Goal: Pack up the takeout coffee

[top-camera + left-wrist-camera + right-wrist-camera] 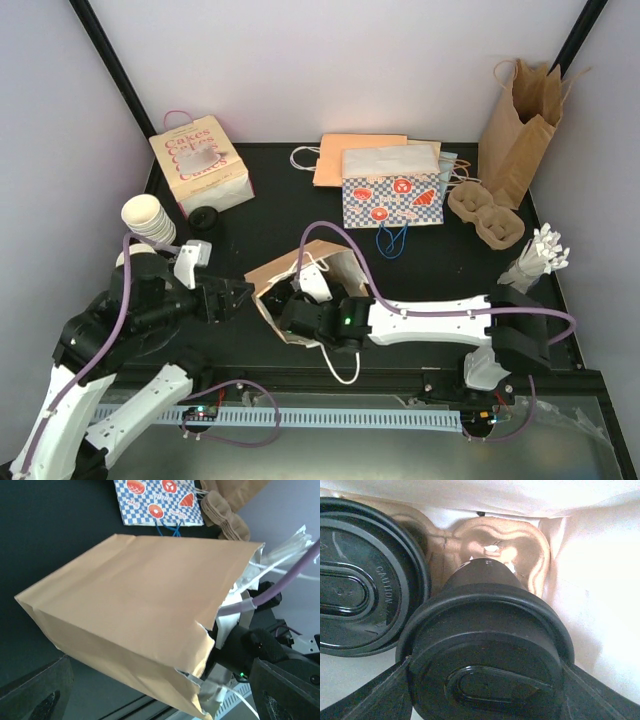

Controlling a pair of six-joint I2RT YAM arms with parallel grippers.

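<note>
Takeout coffee clamped in right pincer — inside brown bag

Left arm: black, blocky joint housings up top, smooth white link shells lower down.
Right arm: one long white link, a black elbow block, and a black wrist housing with a small green light.
Thick purple cable loops loosely along each arm.
Left gripper: black and angular, with a white block behind it.
Fingers: matte black, broad and flat-faced; the same in the right wrist view.
Right base: white housing.
</note>
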